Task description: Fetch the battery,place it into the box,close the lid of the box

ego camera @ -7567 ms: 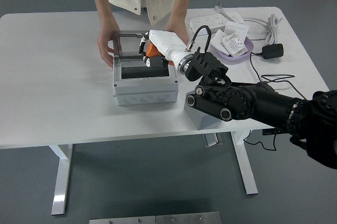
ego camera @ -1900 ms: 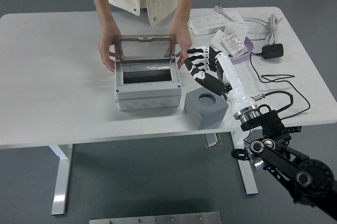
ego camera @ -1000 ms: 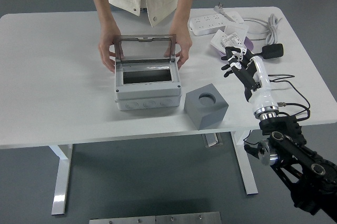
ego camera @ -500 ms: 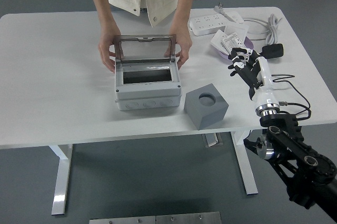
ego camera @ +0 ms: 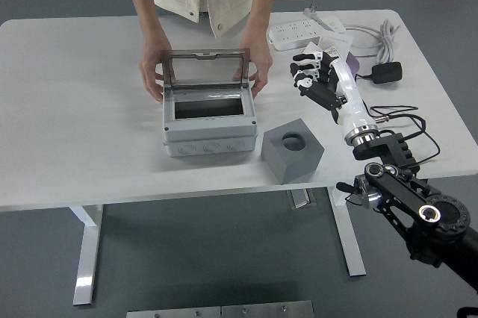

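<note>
Beside right hand point(ego camera: 312, 79), box point(ego camera: 208, 120) lid point(ego camera: 206, 68) upright

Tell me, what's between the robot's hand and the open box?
Mostly bare white table, seen from the head view. The person's hand holding the box is on that side; the grey cube sits lower, nearer the front.

My right arm comes in from the lower right corner, black upper links low, white forearm angled up and to the left over the table. Right hand point(ego camera: 312, 75) sits at the end of it, raised off the surface, fingers point(ego camera: 302, 69) loosely spread, gripping nothing. Wrist roughly in line with the forearm. Left arm isn't visible from the head camera. Person at the far side: both arms reach down, one hand point(ego camera: 151, 73) on the left, the other hand point(ego camera: 259, 72) on the right, palms facing each other.
</note>
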Motion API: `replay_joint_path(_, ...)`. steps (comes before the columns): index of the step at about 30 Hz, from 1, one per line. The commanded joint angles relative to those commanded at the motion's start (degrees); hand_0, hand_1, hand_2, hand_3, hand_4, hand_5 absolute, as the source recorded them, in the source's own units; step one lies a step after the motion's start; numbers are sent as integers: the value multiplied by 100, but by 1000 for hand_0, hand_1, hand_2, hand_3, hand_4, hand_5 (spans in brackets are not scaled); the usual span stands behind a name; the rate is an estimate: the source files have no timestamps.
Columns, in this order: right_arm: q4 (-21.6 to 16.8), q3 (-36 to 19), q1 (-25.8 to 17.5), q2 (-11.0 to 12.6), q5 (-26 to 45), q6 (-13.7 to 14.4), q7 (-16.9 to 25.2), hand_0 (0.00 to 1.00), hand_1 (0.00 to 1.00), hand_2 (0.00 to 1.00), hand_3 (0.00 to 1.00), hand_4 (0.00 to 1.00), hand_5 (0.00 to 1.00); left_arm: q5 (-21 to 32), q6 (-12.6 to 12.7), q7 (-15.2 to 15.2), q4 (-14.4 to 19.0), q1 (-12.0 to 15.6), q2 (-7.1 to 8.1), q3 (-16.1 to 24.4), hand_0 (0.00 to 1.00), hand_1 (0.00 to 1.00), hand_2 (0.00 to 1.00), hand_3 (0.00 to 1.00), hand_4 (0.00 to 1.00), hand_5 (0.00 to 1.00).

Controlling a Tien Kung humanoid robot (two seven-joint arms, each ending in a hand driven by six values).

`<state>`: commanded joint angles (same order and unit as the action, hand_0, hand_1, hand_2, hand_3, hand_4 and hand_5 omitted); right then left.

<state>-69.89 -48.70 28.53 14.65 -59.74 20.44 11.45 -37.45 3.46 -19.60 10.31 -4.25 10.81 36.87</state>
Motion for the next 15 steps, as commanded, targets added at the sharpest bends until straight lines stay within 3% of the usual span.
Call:
replay_joint_path(5, 469, 519, 749, -94, -596, -332, -648, 314, 413, 503, 574, 660, 291, 62, 1, 8, 0, -50, 44, -78, 658, 751, 714, 794, 656, 271)
replay_joint_path(6, 574, 623, 910, -122, -715, -384, -777, 568, 613, 643, 671, 633, 367, 74, 1, 8, 0, -59, 49, -92, 658, 751, 713, 794, 656, 271)
replay_joint_path(11, 1047, 999, 1635, -231, -1027, -561, -1235, 568, 613, 643, 671, 633, 367, 87, -2, -7, 0, -80, 63, -123, 658, 751, 713, 794, 656, 271)
replay_joint_path(12, 1110, 1040, 1754, -240, -1050, -589, -1284, 887, 792, 800, 811, 835, 639, 87, -2, -9, 0, -82, 66, -125, 658, 751, 712, 793, 656, 271)
replay_joint_path(15, 1260, 1127, 2112, -253, -1095, -670, -1403, 887, 792, 800, 811, 835, 639, 69, -2, -19, 0, -84, 78, -111, 658, 751, 712, 793, 656, 271)
